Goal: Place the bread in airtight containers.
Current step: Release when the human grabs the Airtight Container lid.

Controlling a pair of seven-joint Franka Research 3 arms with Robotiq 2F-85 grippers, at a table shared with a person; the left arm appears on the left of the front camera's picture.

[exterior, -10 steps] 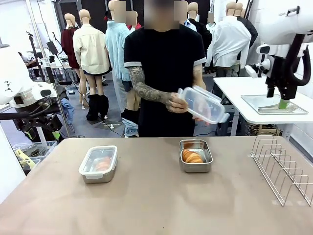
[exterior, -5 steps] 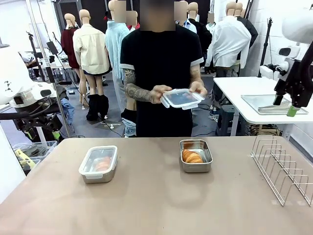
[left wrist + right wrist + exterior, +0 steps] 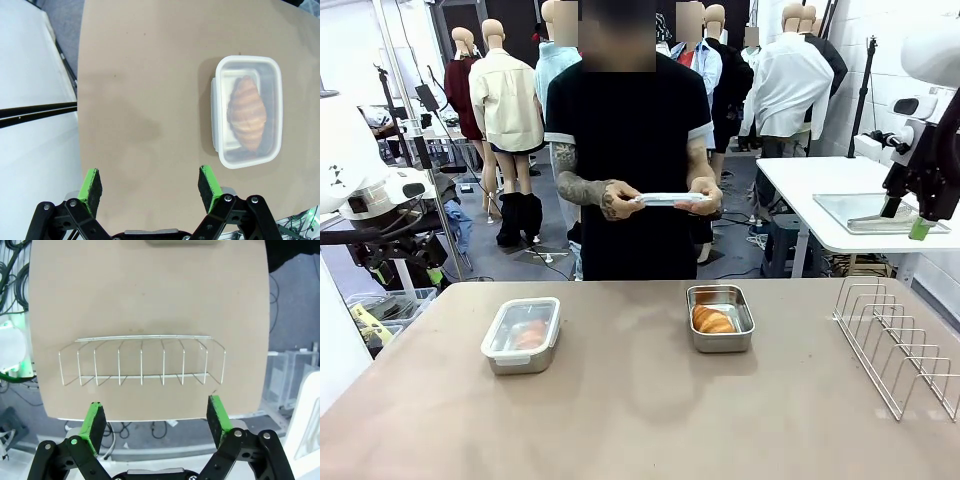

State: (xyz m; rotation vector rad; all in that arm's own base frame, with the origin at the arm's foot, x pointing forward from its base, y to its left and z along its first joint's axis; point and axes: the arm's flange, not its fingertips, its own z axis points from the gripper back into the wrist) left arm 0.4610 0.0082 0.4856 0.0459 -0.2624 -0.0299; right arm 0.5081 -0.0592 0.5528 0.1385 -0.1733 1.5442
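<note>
Croissants sit in two steel containers on the tan surface (image 3: 640, 420): the lidded container (image 3: 521, 334) at about 9 o'clock holds one croissant (image 3: 246, 119), the uncovered container (image 3: 720, 317) near centre holds the other croissant (image 3: 712, 320). A person's hands (image 3: 617, 200) hold a clear lid (image 3: 670, 199) level at 12 o'clock. Left gripper (image 3: 151, 185) and right gripper (image 3: 156, 420) are both spread wide, grasping nothing. A wire rack (image 3: 900, 340) stands at 3 o'clock.
</note>
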